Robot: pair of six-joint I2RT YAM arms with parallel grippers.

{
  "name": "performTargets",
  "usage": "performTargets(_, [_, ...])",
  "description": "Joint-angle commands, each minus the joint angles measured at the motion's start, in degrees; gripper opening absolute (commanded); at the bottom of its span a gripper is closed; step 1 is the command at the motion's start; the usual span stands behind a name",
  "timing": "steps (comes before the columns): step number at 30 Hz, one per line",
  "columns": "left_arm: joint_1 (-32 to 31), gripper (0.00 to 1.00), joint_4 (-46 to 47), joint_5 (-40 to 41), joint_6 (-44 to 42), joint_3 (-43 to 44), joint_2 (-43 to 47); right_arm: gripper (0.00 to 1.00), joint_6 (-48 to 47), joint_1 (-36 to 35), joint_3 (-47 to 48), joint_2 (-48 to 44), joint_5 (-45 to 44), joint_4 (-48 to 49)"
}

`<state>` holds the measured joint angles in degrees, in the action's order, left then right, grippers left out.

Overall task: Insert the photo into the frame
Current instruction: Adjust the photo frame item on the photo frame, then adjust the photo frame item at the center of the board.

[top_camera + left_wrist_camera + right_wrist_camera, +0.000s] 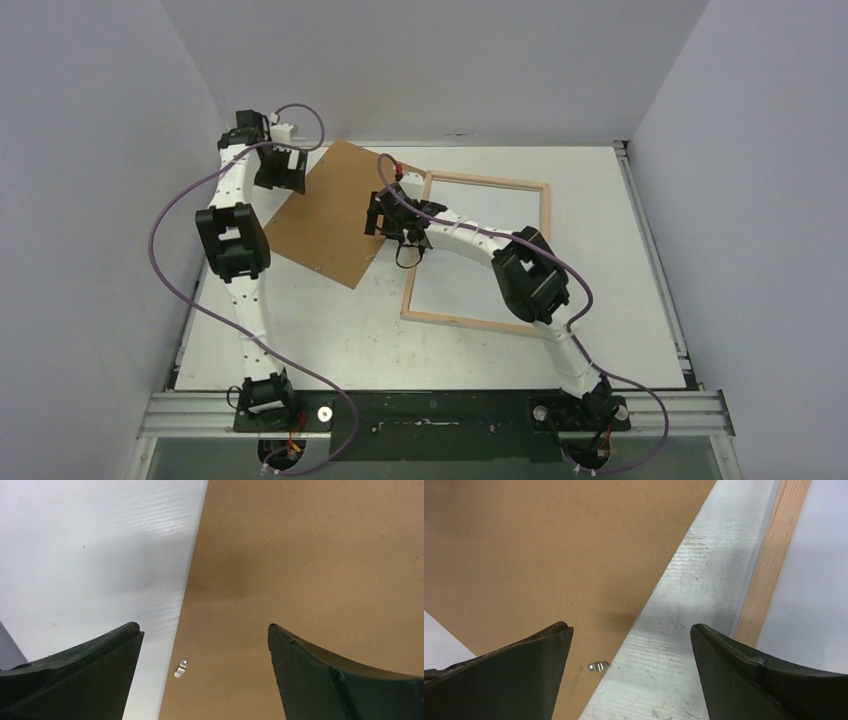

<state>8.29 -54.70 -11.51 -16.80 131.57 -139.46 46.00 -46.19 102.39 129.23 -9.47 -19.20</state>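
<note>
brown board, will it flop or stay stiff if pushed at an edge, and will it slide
The brown board lies dead flat with straight edges, so it is probably stiff. Thin, on the smooth white table, it would likely slide rather than tip. The small metal tab at its edge might snag.

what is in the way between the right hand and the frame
Nothing visible: the open right hand hangs over the edge of the brown board, and only a strip of table lies between it and the frame.
</note>
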Motion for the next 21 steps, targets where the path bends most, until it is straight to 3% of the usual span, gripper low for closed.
performTargets(1, [0.21, 0.96, -2.44, -2.93, 1.59, 5.36, -3.68, 0.92, 2.65, -0.3, 2.86, 1.94, -2.81, 0.89])
performTargets(19, [1.11, 1.0, -2.83, -12.21, 5.55, 3.33, -8.01, 0.92, 4.74, -0.4, 7.14, 8.35, -0.02, -0.25])
performTargets(21, [1.41, 0.94, -2.68, -13.16, 5.88, 1.35, -7.44, 0.92, 5.2, -0.39, 7.67, 9.06, 1.08, -0.02])
